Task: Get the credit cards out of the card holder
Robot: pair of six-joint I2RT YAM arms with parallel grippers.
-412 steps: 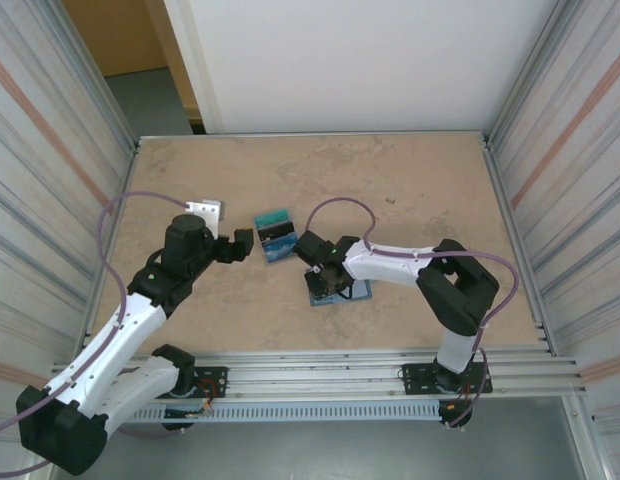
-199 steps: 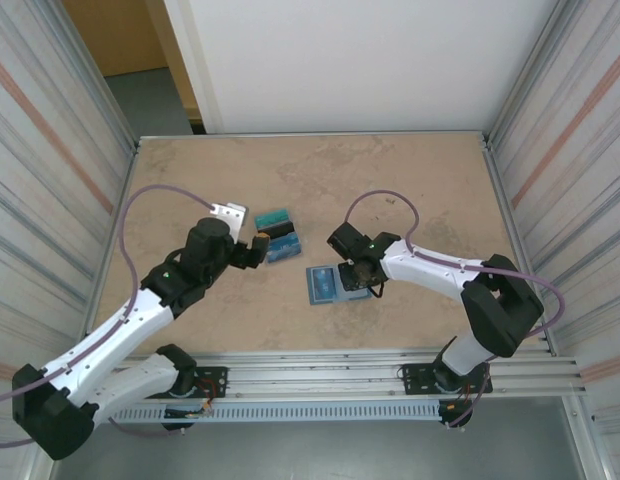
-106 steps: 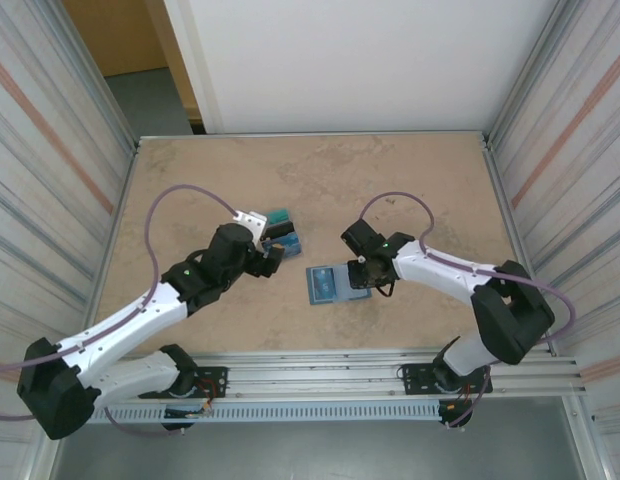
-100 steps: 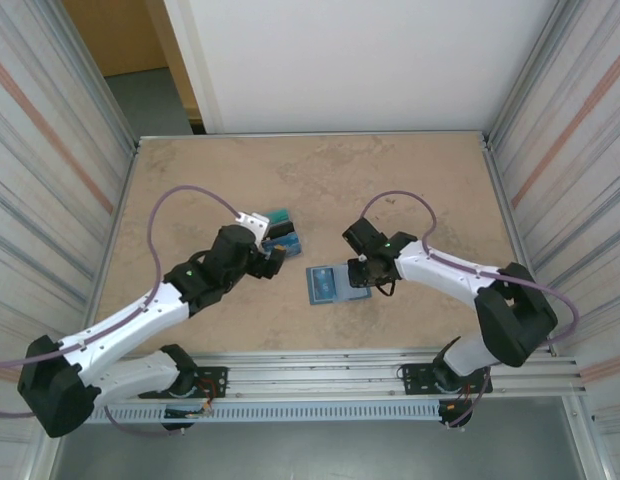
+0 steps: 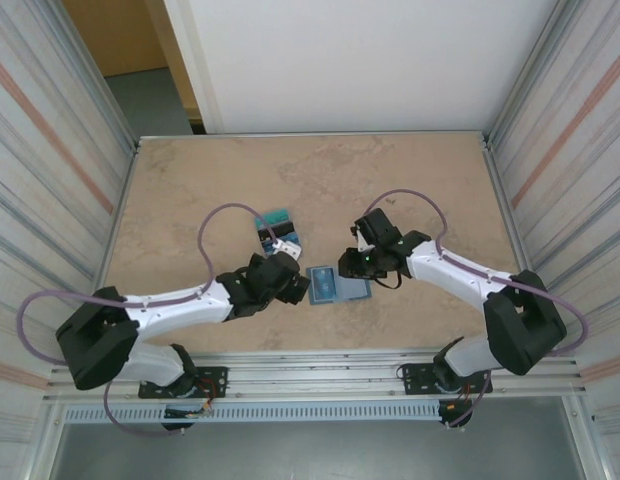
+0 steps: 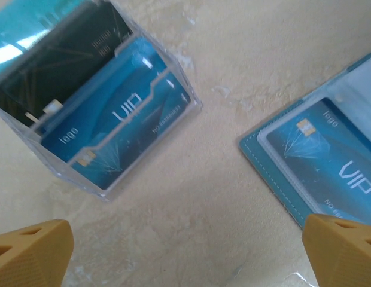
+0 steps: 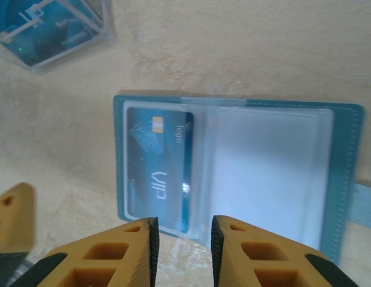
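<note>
Left gripper (image 5: 296, 285), wide open, had swung in beside the open holder (image 5: 339, 288) lying mid-worktop (image 5: 190, 190), while the right gripper (image 7: 182, 248), narrow and empty, hung over it; unpinned, the holder might slide along when its blue card (image 7: 158, 167) got pulled.

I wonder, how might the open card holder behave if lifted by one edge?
The card holder looks thin and stitched, so it would probably flop or fold at its middle. Its glossy clear sleeves may be slippery; lying flat, it likely slides when pushed.
</note>
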